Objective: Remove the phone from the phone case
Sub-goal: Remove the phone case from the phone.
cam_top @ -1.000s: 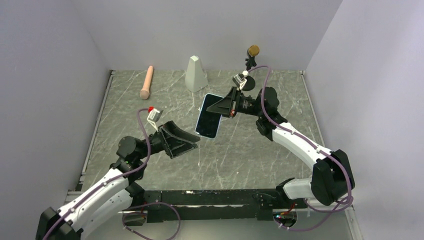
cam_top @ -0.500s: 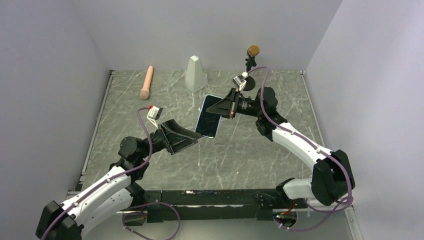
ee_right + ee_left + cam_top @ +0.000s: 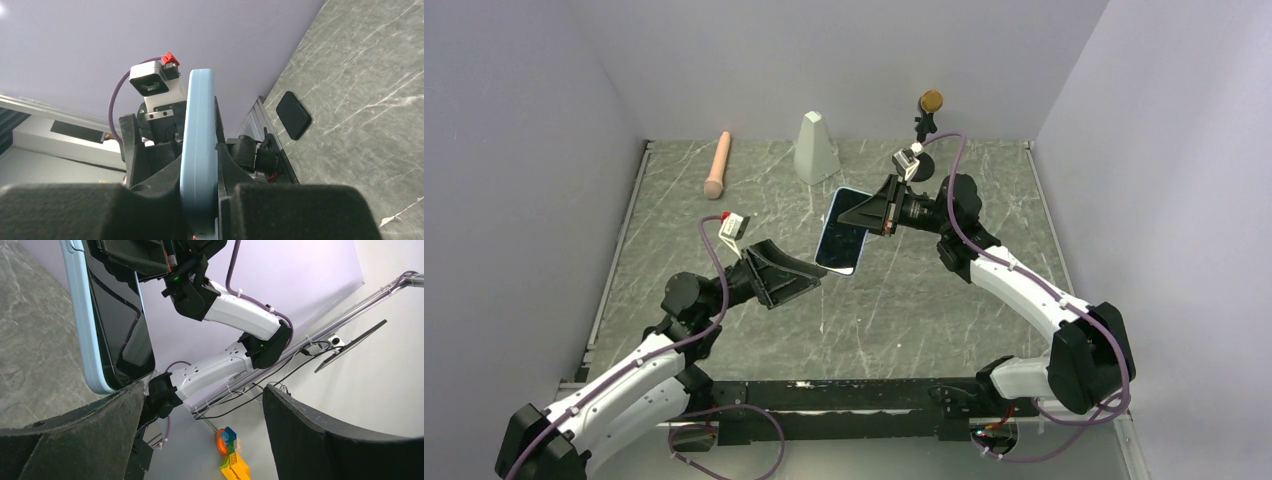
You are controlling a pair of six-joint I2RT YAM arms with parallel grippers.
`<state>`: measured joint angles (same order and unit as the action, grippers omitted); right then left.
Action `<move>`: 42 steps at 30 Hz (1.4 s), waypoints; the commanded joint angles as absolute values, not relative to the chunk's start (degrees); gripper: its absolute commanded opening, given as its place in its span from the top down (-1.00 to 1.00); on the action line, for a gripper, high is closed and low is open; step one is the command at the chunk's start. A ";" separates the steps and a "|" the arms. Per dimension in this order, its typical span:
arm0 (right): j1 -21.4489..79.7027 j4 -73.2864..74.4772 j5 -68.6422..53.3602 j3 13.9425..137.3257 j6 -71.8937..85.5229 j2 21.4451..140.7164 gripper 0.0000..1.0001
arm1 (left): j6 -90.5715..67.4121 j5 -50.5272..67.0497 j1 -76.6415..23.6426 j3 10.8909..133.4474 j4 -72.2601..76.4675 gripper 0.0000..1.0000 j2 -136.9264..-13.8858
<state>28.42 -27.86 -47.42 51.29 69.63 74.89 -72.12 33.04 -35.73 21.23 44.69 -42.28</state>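
Aloft, thin light-blue rounded phone case [image 3: 197, 150], glossy black phone [image 3: 117, 315] inside, right tool [image 3: 849, 218] clamping

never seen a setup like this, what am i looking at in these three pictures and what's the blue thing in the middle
These are two robot arms bolted to the near edge of a grey marbled table. The wide picture comes from a fixed camera above and behind them. The other two come from a small camera on each wrist, so the dark shapes along their bottom edges are that arm's own fingers.

The blue thing is a light-blue phone case with a black phone in it. The right gripper is clamped on it and holds it off the table. The left gripper is open, right by the case's lower end; I cannot tell whether it touches.

At the back of the table are a pinkish rod, a pale tapered block and a small stand with a brown knob.
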 commanded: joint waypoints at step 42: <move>32.92 -38.76 -54.78 51.21 74.60 72.89 1.00 | -64.96 27.01 -34.11 30.15 31.61 -0.78 -49.61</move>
<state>29.04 -36.53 -45.10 48.99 73.21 74.08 -68.23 31.20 -35.55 27.92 34.41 -46.33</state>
